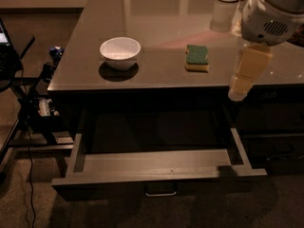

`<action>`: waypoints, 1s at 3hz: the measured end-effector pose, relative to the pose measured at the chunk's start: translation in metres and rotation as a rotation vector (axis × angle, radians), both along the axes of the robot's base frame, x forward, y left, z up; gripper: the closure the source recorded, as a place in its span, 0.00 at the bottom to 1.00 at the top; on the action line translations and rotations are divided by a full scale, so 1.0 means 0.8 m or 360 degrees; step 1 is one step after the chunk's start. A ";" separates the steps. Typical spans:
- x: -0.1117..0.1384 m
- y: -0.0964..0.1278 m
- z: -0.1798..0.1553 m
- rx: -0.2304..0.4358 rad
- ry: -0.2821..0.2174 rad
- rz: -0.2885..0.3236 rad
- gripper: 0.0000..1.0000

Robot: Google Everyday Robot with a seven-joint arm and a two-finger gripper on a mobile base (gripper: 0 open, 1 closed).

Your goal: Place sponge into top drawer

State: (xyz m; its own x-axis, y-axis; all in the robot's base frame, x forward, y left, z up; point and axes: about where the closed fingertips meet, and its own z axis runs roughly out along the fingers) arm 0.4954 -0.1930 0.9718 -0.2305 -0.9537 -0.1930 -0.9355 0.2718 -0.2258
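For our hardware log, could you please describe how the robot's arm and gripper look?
At the right, by the table front edge, the gripper is a pale cream tapered piece under a rounded white housing with a slotted vent. No cables show.

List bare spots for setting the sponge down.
Top drawer floor is bare wall to wall. Countertop is free between white bowl and sponge, and behind both. Tight at front right, where the gripper hangs right of the sponge.
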 end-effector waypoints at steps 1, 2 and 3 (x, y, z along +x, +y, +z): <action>0.000 0.000 0.000 0.0000 0.0000 0.0000 0.00; 0.020 0.005 -0.018 0.0008 -0.0009 0.0000 0.00; 0.107 0.030 -0.071 0.0032 0.0052 -0.0021 0.00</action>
State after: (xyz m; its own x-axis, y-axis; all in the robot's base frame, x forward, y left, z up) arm 0.5810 -0.1686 0.9149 -0.2494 -0.9465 -0.2046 -0.9386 0.2883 -0.1898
